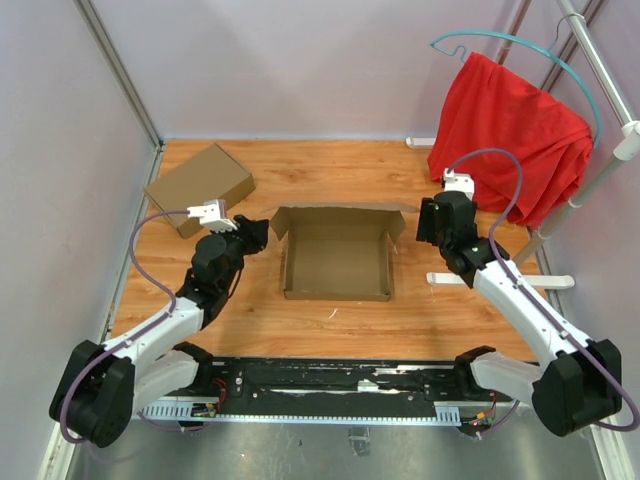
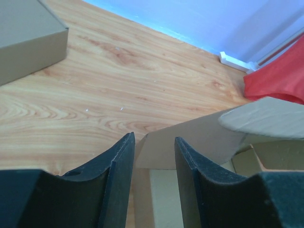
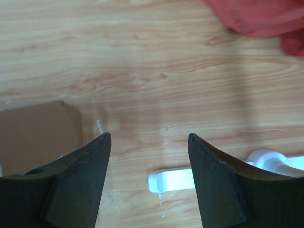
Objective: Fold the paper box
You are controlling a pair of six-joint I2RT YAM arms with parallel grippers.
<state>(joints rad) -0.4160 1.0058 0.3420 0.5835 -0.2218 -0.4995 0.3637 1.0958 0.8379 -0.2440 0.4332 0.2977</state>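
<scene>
The paper box lies open in the middle of the wooden table, its side walls raised and its lid flaps spread at the back. My left gripper is at the box's back left corner. In the left wrist view the gripper is open, with a brown flap showing between and just beyond the fingers, not pinched. My right gripper hovers beside the box's right back flap. In the right wrist view it is open and empty over bare wood, with the box's edge to its left.
A second, closed brown box sits at the back left, also in the left wrist view. A red cloth hangs on a white rack at the right. The rack's white foot lies on the table near my right gripper.
</scene>
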